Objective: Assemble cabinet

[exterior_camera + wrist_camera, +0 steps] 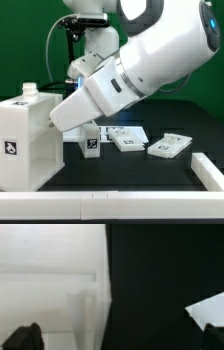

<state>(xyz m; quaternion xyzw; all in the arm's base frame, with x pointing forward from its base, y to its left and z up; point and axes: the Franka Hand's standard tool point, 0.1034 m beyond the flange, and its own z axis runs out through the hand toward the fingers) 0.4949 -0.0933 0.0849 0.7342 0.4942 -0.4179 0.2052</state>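
The cabinet's big white box [24, 128] stands at the exterior view's left, with a black-and-white tag on its front and a small knob [30, 90] on top. Two flat white tagged panels [128, 137] [168, 146] lie on the black table, and a small tagged piece [92, 143] stands near the box. In the wrist view my gripper [118, 339] is open. One dark fingertip [25, 336] hangs over the box's white surface [50, 286], the other over bare table. Nothing is between the fingers. In the exterior view the arm's white hand [78, 108] hides the fingers.
A white rail [60, 205] runs along the table's front and another [205, 170] along the exterior view's right side. A white panel corner [207, 308] shows on the black table in the wrist view. The arm's bulk fills the scene's upper middle.
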